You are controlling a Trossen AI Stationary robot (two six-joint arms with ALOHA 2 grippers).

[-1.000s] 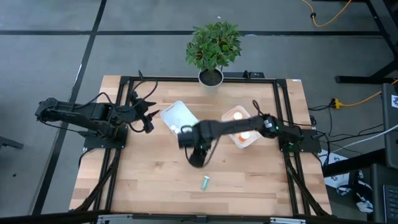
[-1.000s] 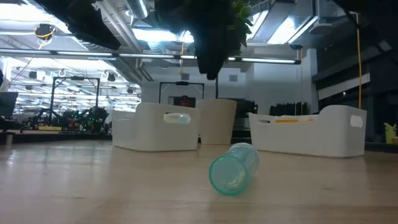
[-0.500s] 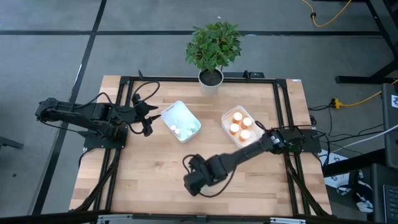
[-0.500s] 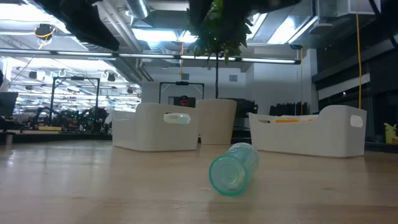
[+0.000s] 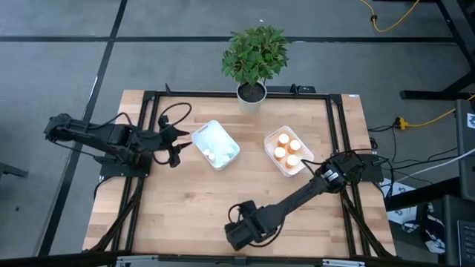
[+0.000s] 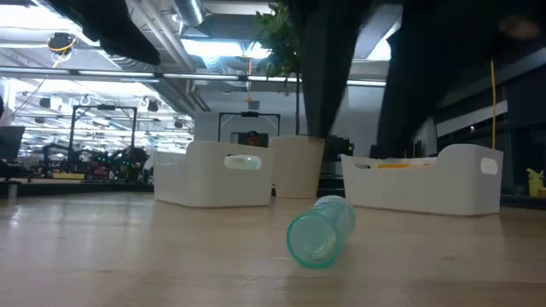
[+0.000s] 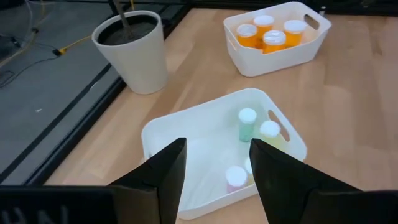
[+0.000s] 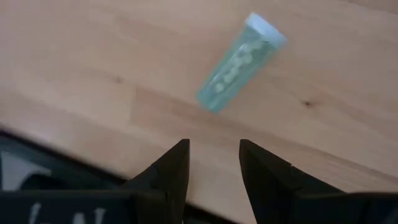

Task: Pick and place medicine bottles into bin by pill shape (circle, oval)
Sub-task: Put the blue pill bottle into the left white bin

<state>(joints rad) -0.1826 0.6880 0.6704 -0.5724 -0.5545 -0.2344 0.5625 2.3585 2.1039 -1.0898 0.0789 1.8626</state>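
Down by the table's front edge, roughly at its middle, the right gripper hangs with its fingers apart and nothing between them. Just ahead of those fingers lies a pale teal medicine bottle, on its side on the bare wood, white cap on, small pale pills visible through its wall. From table height the same bottle shows its round end toward the camera, lying alone on the boards; from above, the arm covers it.

Over at the left edge, the left gripper waits beside the left bin, fingers parted and empty. That white bin sits near the table's middle, a little toward the left, and holds several bottles: a teal one standing with its white cap up, a yellow-green one next to it, and a purple-bodied one nearer the gripper.

On the right side, the second white bin carries orange bottles with white caps, standing upright and packed together; the left wrist view shows four of them.

At the back edge stands a potted plant in a white pot.
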